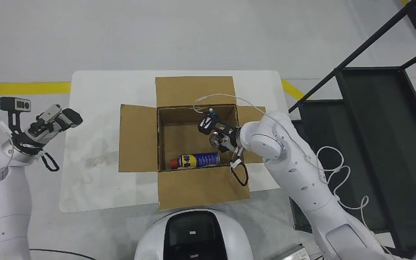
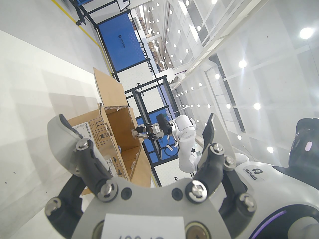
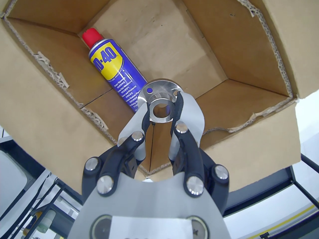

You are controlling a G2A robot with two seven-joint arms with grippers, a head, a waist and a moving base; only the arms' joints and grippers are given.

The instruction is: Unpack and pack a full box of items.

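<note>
Grips a shiny metal ring [image 3: 159,88] between the fingers of the right tool [image 3: 162,105], pinched by its hub from both sides. Holds it inside the open cardboard box [image 3: 249,38], over the floor, nearer the right-hand wall. On the box floor, along the wall nearest the robot: a blue and yellow spray can [image 3: 112,68] with a red cap, lying on its side, base end close to the ring. Box in the middle of the white table [image 1: 97,169], all four flaps folded outward. Holds the left tool [image 2: 135,123] spread wide with nothing between its fingers, raised beside the table's left edge, well apart from the box.
</note>
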